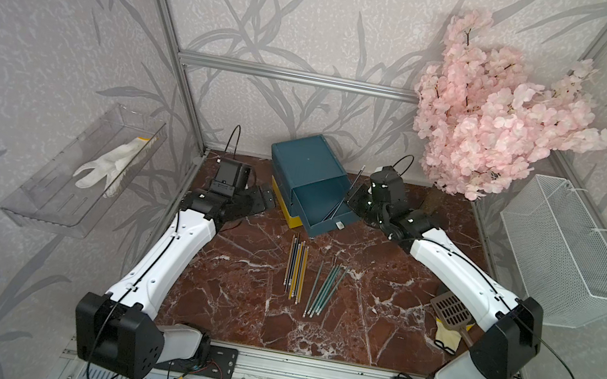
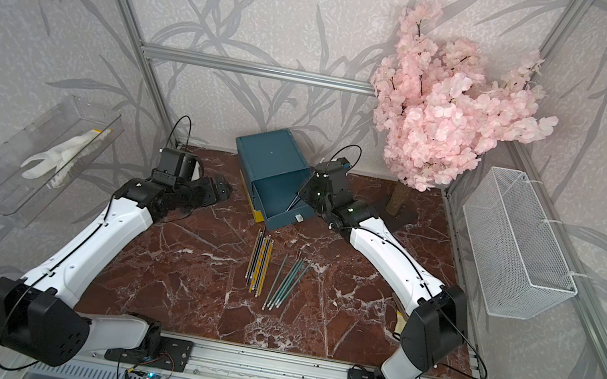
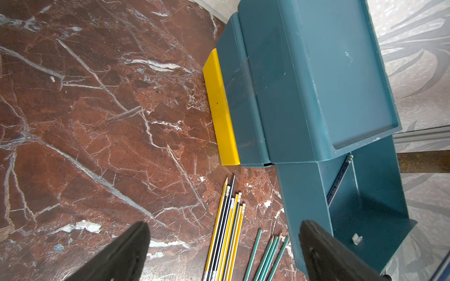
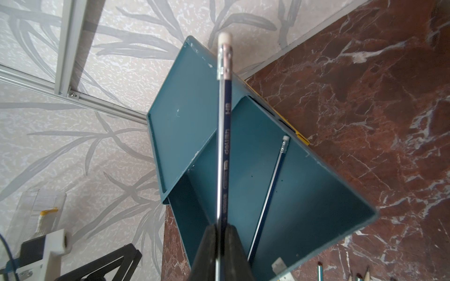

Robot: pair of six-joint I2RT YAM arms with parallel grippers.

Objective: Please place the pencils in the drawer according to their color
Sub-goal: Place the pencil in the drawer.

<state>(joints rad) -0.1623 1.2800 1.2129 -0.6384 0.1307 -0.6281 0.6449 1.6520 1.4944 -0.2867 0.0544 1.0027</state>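
Observation:
The drawer (image 1: 308,166) stands at the back of the table, its top teal tier (image 1: 325,211) pulled out and a yellow tier (image 1: 283,208) at the bottom. One navy pencil (image 4: 270,192) lies inside the open tier. My right gripper (image 4: 221,226) is shut on another navy pencil (image 4: 225,136), held slanted over the open tier with its eraser end up. Yellow and navy pencils (image 1: 295,271) and teal pencils (image 1: 326,289) lie in two bunches in the middle of the table. My left gripper (image 3: 225,225) is open, left of the drawer and above the table.
A pink blossom tree (image 1: 495,119) stands at the back right. A white mesh basket (image 1: 564,253) hangs on the right wall. On the left wall a clear tray (image 1: 51,197) holds a white glove. A brown slotted scoop (image 1: 451,309) lies under my right arm.

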